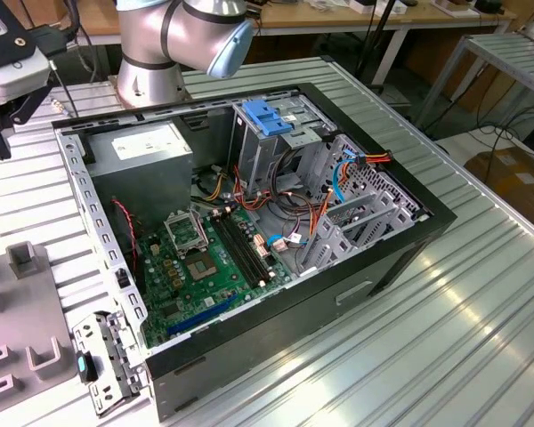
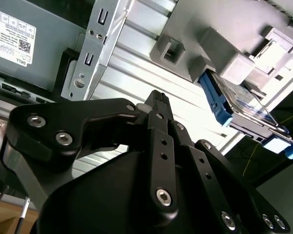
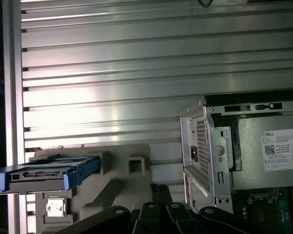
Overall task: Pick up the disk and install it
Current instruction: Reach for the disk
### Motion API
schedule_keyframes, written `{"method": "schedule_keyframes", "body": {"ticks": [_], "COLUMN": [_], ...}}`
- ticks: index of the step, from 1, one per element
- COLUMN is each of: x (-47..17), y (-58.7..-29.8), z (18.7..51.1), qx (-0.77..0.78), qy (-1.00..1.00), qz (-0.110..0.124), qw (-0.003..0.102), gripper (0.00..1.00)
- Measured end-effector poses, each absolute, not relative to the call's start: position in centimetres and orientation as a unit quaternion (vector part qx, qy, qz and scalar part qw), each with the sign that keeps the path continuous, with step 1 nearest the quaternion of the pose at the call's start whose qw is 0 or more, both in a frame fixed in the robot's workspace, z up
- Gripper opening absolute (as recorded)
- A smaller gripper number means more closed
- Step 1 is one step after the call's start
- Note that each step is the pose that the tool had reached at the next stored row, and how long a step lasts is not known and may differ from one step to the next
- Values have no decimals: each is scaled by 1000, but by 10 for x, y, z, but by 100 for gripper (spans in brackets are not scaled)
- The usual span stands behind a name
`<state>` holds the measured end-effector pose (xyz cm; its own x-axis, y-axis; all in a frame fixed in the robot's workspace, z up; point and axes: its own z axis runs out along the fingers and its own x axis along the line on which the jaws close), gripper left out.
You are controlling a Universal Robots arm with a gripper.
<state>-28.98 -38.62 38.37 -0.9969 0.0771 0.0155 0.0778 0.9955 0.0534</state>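
Hand [image 2: 157, 100] in the second wrist view is mostly black links. Tips look pressed together, nothing gripped. Disk [image 2: 244, 105] sits apart from it, lying in a grey holder [image 2: 195, 29] on the table [image 2: 132, 63]. Holder blocks hide part of the disk, and the first wrist view cuts off one end. Farther off is the open computer case [image 1: 267, 342]. Inside: circuit board [image 1: 187, 276], grey power box [image 1: 147, 156], drive cage [image 1: 258, 160] with blue latch [image 1: 265, 117], cable tangle [image 1: 311, 213].
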Motion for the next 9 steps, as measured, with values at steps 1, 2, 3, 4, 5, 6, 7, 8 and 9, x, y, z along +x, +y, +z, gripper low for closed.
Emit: {"method": "schedule_keyframes", "body": {"ticks": [1, 2, 3, 4, 5, 6, 7, 8, 9], "x": [-292, -295, -297, -298, -299, -300, -301, -303, -304], "y": [-386, -386, -386, -386, -386, -386, -386, -386, -386], "z": [384, 383, 383, 383, 383, 382, 382, 382, 382], "qx": [-39, -39, -39, -39, -39, -39, -39, -39, -39], "qy": [-999, -999, -999, -999, -999, -999, -999, -999, -999], "qz": [-27, -28, -29, -29, -29, -30, -30, -31, -31], "qw": [7, 8, 8, 8, 8, 9, 9, 10, 10], "gripper": [11, 11, 11, 11, 11, 11, 11, 11, 11]}}
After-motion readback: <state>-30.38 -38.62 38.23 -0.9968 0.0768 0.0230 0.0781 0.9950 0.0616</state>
